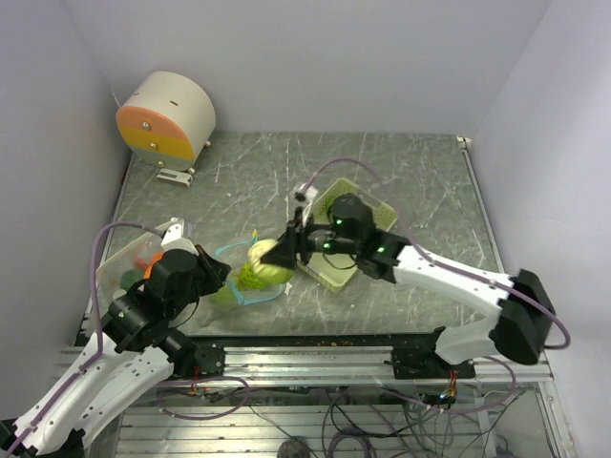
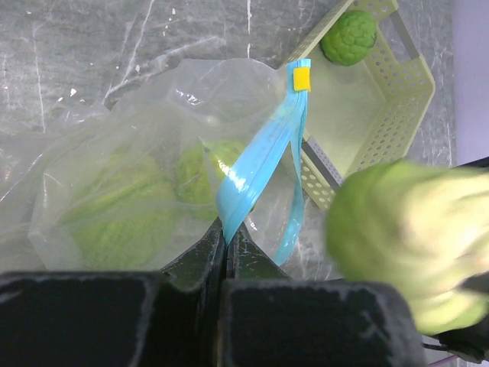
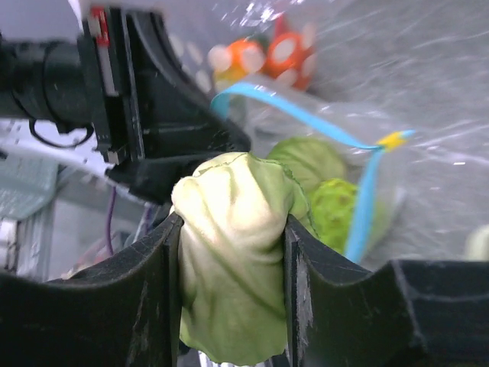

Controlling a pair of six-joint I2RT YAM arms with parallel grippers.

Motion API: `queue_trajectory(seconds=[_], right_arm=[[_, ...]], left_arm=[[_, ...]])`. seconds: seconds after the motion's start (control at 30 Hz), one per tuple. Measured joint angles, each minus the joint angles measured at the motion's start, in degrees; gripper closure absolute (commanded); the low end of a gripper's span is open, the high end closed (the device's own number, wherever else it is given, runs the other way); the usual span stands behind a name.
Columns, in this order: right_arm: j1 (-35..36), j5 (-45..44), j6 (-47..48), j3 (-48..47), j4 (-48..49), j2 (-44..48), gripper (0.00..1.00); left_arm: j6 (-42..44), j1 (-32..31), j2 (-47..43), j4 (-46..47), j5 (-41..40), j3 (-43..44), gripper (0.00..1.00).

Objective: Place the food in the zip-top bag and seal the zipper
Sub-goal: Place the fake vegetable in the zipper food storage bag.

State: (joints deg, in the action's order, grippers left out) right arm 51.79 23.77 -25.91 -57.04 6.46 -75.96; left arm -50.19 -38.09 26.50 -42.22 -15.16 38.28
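**Left claw** (image 2: 227, 246): jaws fully closed, pinching the blue zip strip (image 2: 260, 164) of the bag (image 2: 114, 138). The strip rises from the fingertips to a yellow slider (image 2: 302, 78) at its far end.

**Right claw** (image 3: 229, 245): jaws partly closed and clamped on a pale green cabbage (image 3: 233, 275), one finger on each side. The cabbage is held off the bench (image 1: 420, 172), facing the left claw and close to it at the bag's mouth, not inside.

**Bag:** clear plastic, lying on the bench ahead of the left claw, with its mouth held up by the pinched strip. It contains a larger green ball (image 2: 114, 222) and a smaller green ball (image 2: 200, 172), side by side just beyond the left fingertips.

**Basket** (image 2: 405, 92): yellow-green and perforated, beyond and to the right of the left claw, below the right arm. A knobbly green ball (image 2: 349, 36) sits in its far corner.

**Orange pieces** (image 3: 263, 53): behind the left claw as seen from the right wrist, too blurred to identify.

**Drum** (image 1: 167, 119): cream with an orange-and-yellow face, in the far left corner, well apart from both claws.
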Motion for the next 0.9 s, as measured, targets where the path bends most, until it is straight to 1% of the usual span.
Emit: queue_trajectory(seconds=[0.1, 0.2, 0.33, 0.47, 0.53, 0.63, 0.73, 0.83, 0.9], right_arm=[[2.7, 4.2, -0.8, 0.1, 4.5, -6.2, 0.94], [3.0, 6.6, -2.5, 1.4, 8.8, -11.0, 0.95], [3.0, 4.5, -4.3, 2.5, 12.3, -14.7, 0.96], [3.1, -2.0, -6.5, 2.6, 16.7, -16.7, 0.96], [3.7, -5.7, -7.3, 2.2, 17.4, -17.4, 0.96], [6.5, -15.1, -7.6, 0.1, 17.2, -19.1, 0.96], [10.4, -22.5, -7.7, -2.0, 17.0, -20.2, 0.94], [13.0, -29.0, -8.0, -2.2, 16.3, -20.3, 0.88], [13.7, -31.5, -9.0, -1.9, 15.9, -20.3, 0.8]], left_arm=[[0.0, 0.0, -0.4, 0.0, 0.1, 0.0, 0.93], [0.0, 0.0, -1.4, -0.1, 0.2, 0.0, 0.93], [0.0, 0.0, -3.0, -0.2, 0.8, 0.0, 0.93], [0.0, 0.0, -3.2, -0.1, 2.2, 0.0, 0.93], [-0.3, 0.0, -3.3, 0.4, 3.2, -0.3, 0.93], [-0.8, 0.0, -3.4, 1.6, 5.0, -1.7, 0.93], [-1.1, 0.0, -3.1, 2.8, 6.5, -2.8, 0.93], [-1.0, 0.0, -2.3, 3.4, 7.0, -2.8, 0.93], [-0.7, 0.0, -1.4, 3.8, 7.0, -2.5, 0.93]])
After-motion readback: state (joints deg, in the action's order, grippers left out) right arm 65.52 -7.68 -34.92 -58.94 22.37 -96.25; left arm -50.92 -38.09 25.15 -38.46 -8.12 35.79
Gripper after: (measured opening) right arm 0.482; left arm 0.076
